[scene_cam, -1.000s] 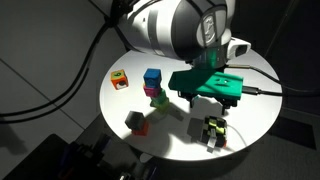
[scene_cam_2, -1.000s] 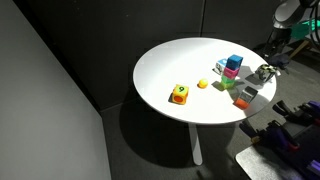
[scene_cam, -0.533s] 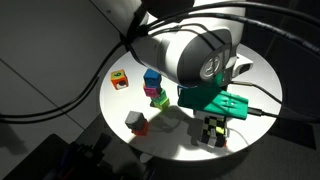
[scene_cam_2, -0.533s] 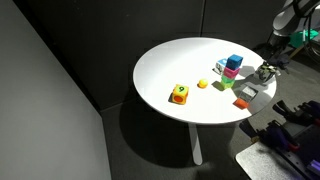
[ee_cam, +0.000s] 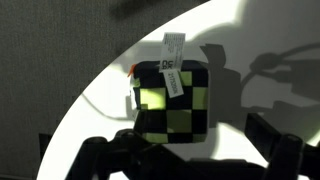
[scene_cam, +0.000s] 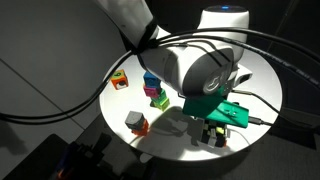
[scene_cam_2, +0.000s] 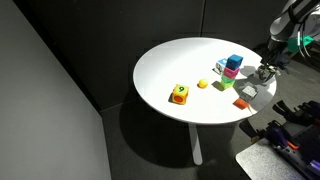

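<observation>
1. The pincer [ee_cam: 185,150] stands spread wide, holding nothing, and hangs low over the white round tabletop [ee_cam: 265,40].
2. Directly in front of it in the wrist view sits a black-and-yellow checkered cube [ee_cam: 172,100], resting on the tabletop between the lines of the two fingers.
3. The cube is about as wide as it is tall, so it has no clear long axis. Its checkered face is square to the pincer.
4. A white tag [ee_cam: 172,48] sticks out from the cube's far edge, pointing away from the pincer.
5. In an exterior view, the cube [scene_cam: 213,134] lies near the tabletop's rim, under the arm.
6. Well apart from it are a blue block [scene_cam: 152,77] stacked on other coloured blocks, an orange block [scene_cam: 119,80] and a grey block [scene_cam: 133,120].
</observation>
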`<state>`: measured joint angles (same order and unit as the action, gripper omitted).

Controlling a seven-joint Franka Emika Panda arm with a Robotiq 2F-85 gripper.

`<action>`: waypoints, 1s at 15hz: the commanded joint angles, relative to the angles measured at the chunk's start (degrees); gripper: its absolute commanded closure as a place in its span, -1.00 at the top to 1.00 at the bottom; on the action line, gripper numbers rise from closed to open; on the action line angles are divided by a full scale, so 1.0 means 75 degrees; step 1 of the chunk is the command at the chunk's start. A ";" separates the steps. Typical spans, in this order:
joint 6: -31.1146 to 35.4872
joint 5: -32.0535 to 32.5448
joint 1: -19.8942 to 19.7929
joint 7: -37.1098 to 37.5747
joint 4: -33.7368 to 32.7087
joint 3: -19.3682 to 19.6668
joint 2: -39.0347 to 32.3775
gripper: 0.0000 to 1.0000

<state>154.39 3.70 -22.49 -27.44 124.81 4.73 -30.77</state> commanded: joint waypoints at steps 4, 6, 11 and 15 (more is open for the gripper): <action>0.0064 -0.0041 -0.0302 -0.0249 -0.0505 -0.0114 -0.0473 1.00; 0.0060 -0.0033 -0.0331 -0.0247 -0.0588 -0.0121 -0.0591 1.00; 0.0071 -0.0019 -0.0400 -0.0253 -0.0784 -0.0153 -0.0874 1.00; 0.0025 0.0061 -0.0350 -0.0198 -0.0928 -0.0096 -0.1059 0.46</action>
<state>154.40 3.71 -24.10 -27.66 119.62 4.60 -37.22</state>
